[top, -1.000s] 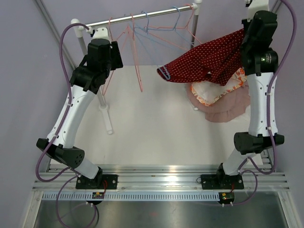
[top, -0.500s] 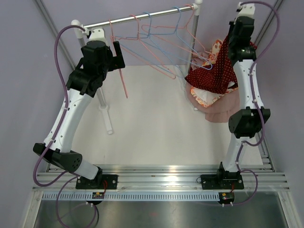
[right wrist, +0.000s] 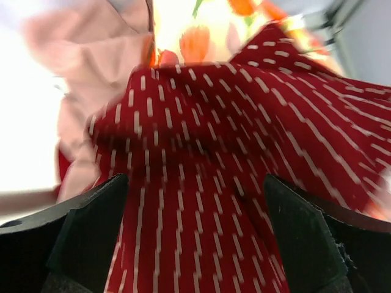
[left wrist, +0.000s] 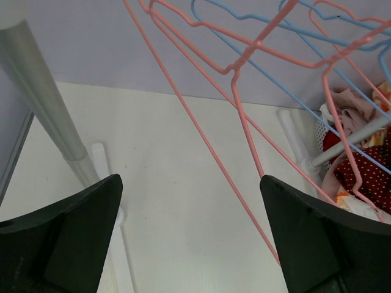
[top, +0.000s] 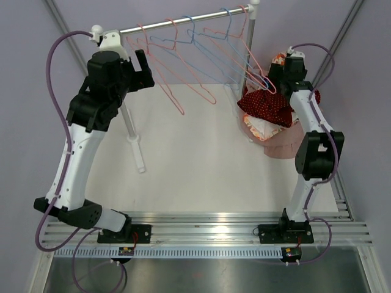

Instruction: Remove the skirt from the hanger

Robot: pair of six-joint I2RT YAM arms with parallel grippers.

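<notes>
Judging by the bare wire hangers (top: 201, 55) on the rail (top: 171, 23), the skirt (top: 269, 105) is already off. It lies bunched on a pile of clothes (top: 287, 143) at the desk's (top: 195, 159) far right corner. The right claw (right wrist: 195, 232) hangs just above it, fingers spread. The left claw (left wrist: 189, 232), also spread and holding nothing, faces the hangers. Little seems left beyond drawing the right arm clear of the nearest hanger.

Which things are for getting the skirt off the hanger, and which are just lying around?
For the job: red dotted skirt, hangers, rail, right tool (open, over the skirt), left tool (open, by the hangers).

Just lying about: pale pink cloth and flowery orange-and-white cloth, piled beneath the skirt.
</notes>
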